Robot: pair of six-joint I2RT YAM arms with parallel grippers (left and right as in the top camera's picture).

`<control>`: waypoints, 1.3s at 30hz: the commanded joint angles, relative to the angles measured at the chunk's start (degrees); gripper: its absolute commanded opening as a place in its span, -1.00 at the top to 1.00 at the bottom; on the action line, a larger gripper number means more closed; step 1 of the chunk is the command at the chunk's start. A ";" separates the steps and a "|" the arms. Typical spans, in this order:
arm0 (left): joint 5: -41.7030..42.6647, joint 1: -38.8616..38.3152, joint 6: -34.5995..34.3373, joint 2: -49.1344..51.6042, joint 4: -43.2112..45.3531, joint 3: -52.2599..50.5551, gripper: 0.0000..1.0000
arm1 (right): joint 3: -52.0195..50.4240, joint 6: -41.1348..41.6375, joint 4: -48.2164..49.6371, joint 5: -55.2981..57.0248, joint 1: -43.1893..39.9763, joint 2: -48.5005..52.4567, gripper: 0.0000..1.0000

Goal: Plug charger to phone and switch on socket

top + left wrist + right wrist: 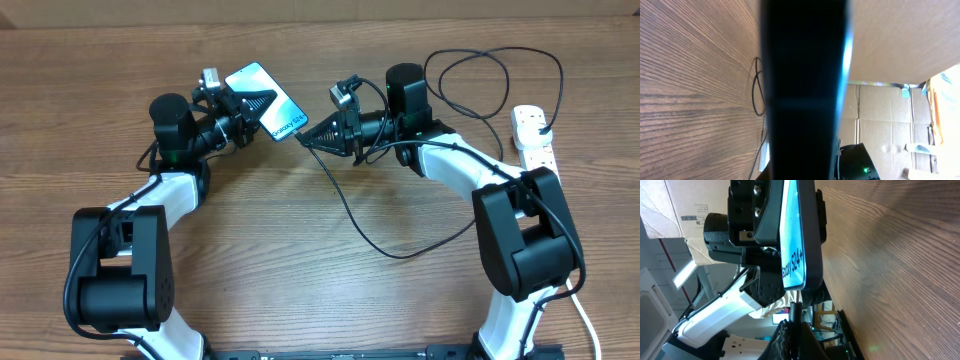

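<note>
The left tool (pixel 248 103) is clamped on the phone (pixel 272 98) in the upper middle of the overhead view, with the phone's port end angled toward the right tool (pixel 312 138). That tool is closed on the charger cable (pixel 372 236) near its tip, which meets the phone's end; whether it is seated is unclear. The power strip (pixel 533 138) lies on the tabletop (pixel 330 300) at the right edge, its switch likely the later step.

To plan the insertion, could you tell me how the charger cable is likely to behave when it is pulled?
The charger probably flops: it lies in loose curves and loops. It looks thin, so likely light, dragging easily. Near the right tool its tip may bend rather than push straight.
</note>
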 commanded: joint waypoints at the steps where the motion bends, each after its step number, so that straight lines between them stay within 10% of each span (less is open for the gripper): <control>1: 10.01 -2.93 1.03 -0.55 0.39 0.83 0.91 | 0.07 -0.42 0.68 7.15 0.22 -1.73 0.92; 39: 6.40 -5.05 -3.76 -0.55 0.44 0.83 0.92 | 0.07 5.29 0.85 10.45 0.22 -1.73 0.92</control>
